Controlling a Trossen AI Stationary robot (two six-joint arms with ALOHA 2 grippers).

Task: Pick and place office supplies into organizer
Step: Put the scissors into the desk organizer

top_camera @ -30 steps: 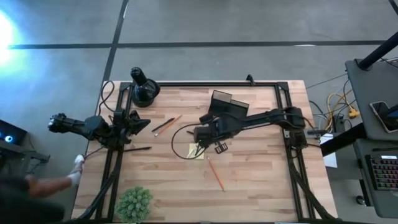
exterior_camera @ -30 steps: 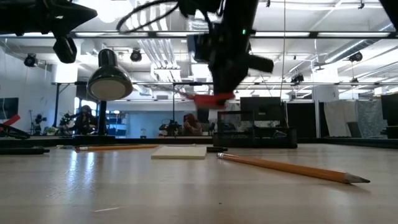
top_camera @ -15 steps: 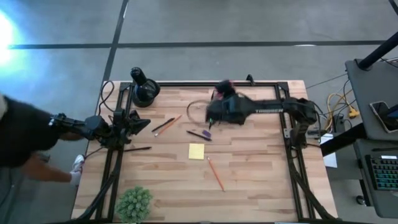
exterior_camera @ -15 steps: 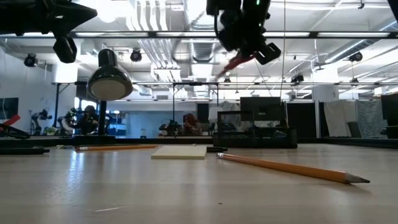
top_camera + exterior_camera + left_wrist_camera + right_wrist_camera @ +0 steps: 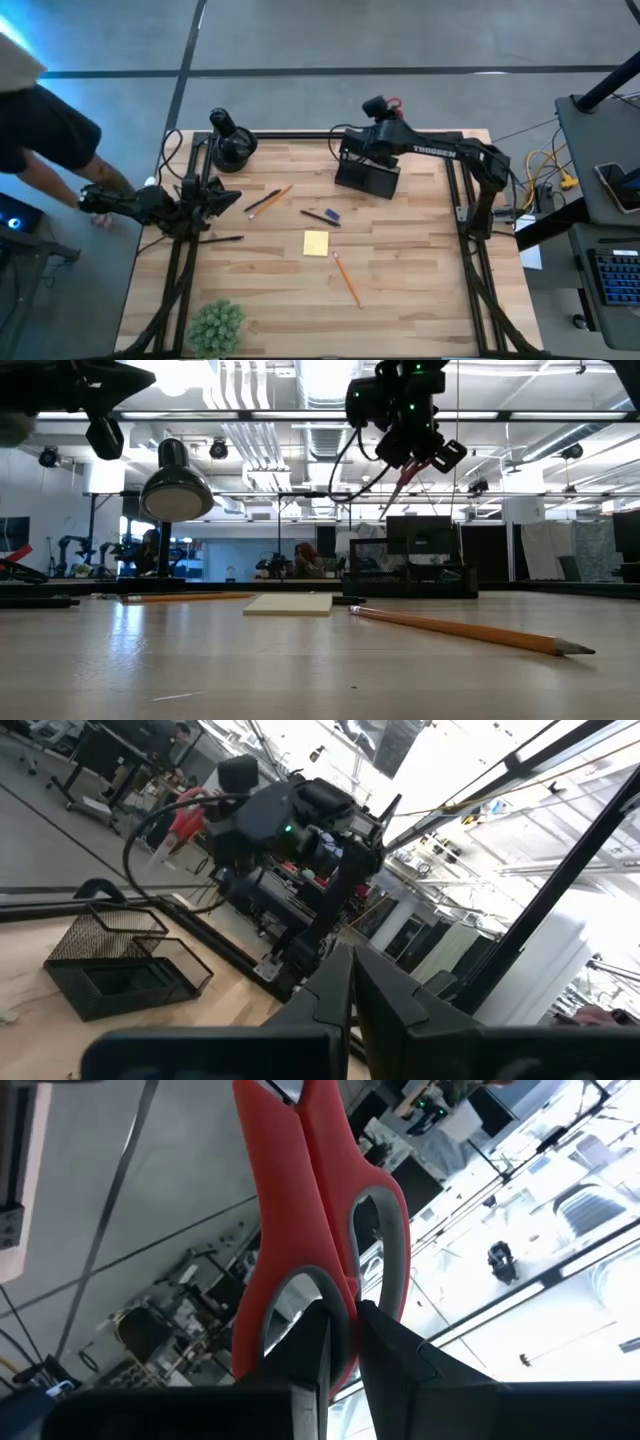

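Note:
My right gripper (image 5: 385, 112) is shut on the red-handled scissors (image 5: 393, 103), high over the table's far edge, just beyond the black organizer (image 5: 368, 172). In the low view the scissors (image 5: 403, 482) slant down below the gripper (image 5: 422, 452). My left gripper (image 5: 228, 197) is shut and empty at the table's left. On the table lie the yellow sticky-note pad (image 5: 316, 243), an orange pencil (image 5: 347, 279), a pencil and pen pair (image 5: 268, 199), a black pen (image 5: 222, 239) and a small dark pen with a purple piece (image 5: 325, 215). My right gripper pinches the scissors' red handle (image 5: 342, 1316) between its two fingers, where the two finger loops meet. One finger (image 5: 312, 1350) lies at one loop and the other (image 5: 392, 1348) at the other loop. The scissors are lifted clear, blades pointing away from the fingers.
A round black object with an upright knob (image 5: 231, 145) stands at the far left corner. A green plant (image 5: 215, 325) stands at the near left. A person (image 5: 45, 135) stands beside the table's left side. Black frame rails (image 5: 300, 135) run along the table's edges.
My right gripper has risen from over the sticky-note pad and gone toward the table's far edge with the scissors, turning as it went; it is now beyond the organizer. A person is still at the left side.

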